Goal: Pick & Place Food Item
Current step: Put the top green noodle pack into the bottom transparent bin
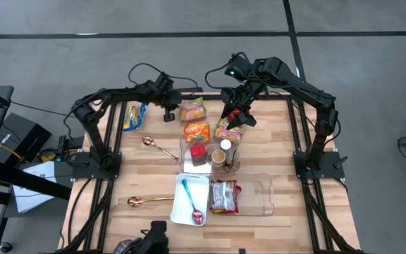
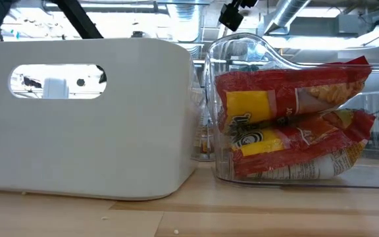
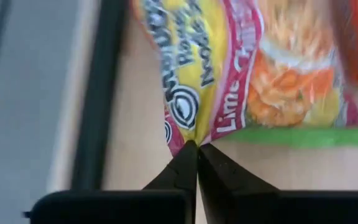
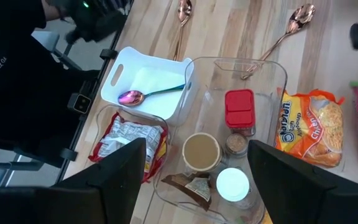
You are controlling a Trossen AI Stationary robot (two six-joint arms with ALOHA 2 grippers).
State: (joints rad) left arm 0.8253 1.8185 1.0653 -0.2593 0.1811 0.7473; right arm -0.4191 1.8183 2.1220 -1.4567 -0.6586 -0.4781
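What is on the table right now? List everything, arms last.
Lime noodle packet: one, yellow, red and green, far edge.
Chicken noodle packet: one, orange, beside the clear tray.
Third packet: one, green and pink, below the right arm.
Blue-yellow packet: one, far left.
Copper spoons: two, left half.
White bin: one, near edge, holding a teal-handled spoon.
Clear bin: one, beside the white bin, holding two red snack packets.
Clear tray: one, middle, holding a red box, brown cup, white lid.
Left claw: shut on the lime packet's corner.
Right claw: open, above the tray.
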